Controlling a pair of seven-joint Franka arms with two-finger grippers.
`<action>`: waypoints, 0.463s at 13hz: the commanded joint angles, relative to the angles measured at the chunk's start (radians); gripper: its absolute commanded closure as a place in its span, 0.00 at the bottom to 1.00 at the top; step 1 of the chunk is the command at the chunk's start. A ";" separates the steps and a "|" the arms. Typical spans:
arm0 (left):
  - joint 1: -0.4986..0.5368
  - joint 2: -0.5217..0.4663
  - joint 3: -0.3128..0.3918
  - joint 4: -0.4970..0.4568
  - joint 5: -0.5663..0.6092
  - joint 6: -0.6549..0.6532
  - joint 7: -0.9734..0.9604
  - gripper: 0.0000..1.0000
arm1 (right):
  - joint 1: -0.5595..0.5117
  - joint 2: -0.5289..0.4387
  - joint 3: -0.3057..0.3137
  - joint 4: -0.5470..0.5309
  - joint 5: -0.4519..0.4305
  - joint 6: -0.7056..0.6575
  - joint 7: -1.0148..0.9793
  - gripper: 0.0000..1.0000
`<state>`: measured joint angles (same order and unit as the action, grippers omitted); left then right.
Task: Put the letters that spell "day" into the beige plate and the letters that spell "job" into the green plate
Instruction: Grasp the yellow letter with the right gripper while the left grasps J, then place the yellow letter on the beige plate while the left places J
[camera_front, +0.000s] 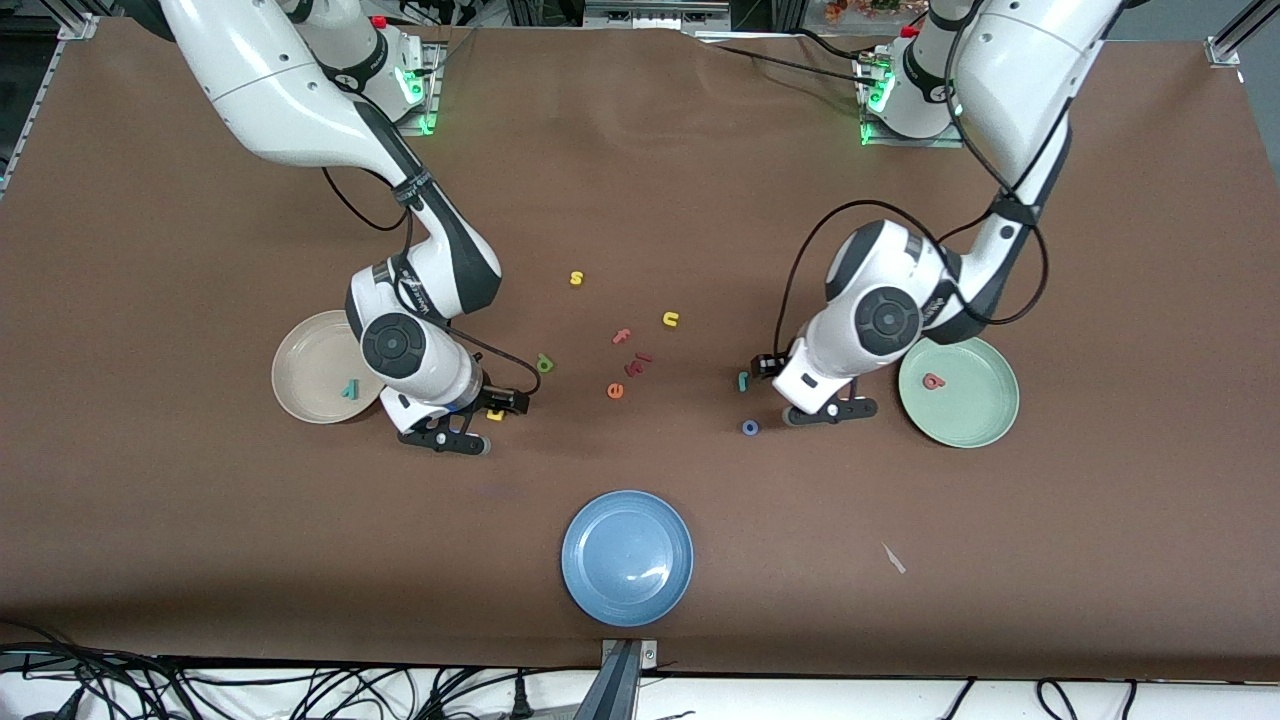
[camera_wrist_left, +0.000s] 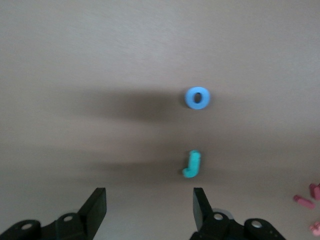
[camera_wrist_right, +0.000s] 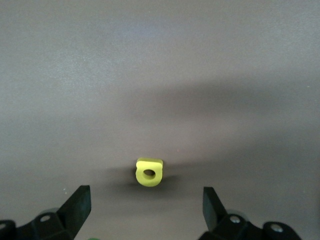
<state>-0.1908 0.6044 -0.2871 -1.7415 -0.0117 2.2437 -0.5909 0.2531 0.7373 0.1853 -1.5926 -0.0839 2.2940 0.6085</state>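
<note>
Both grippers hang low with fingers spread, empty: from the front, the left gripper (camera_front: 830, 410) sits by the teal j (camera_front: 743, 381). Its wrist view shows the j (camera_wrist_left: 192, 164) just ahead, off-centre toward one finger. Ahead of the right gripper (camera_wrist_right: 145, 210) lies the yellow letter (camera_wrist_right: 149, 172), roughly centred.

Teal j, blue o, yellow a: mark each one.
teal j (camera_wrist_left: 192, 164), left wrist view, on its stem.
blue o (camera_wrist_left: 197, 98), left wrist view, on its ring.
yellow a (camera_wrist_right: 149, 172), right wrist view, on its body beside the hole.
</note>
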 joint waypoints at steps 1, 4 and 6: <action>-0.042 0.055 0.006 0.002 0.024 0.105 -0.070 0.25 | 0.003 0.039 0.000 0.045 -0.013 -0.021 -0.003 0.05; -0.091 0.098 0.016 0.008 0.025 0.171 -0.107 0.32 | 0.003 0.051 -0.001 0.059 -0.013 -0.021 -0.001 0.13; -0.099 0.112 0.023 0.010 0.027 0.183 -0.109 0.33 | 0.000 0.060 -0.003 0.062 -0.013 -0.018 -0.006 0.17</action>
<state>-0.2728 0.7031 -0.2811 -1.7480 -0.0116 2.4160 -0.6758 0.2531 0.7701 0.1830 -1.5705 -0.0842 2.2926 0.6082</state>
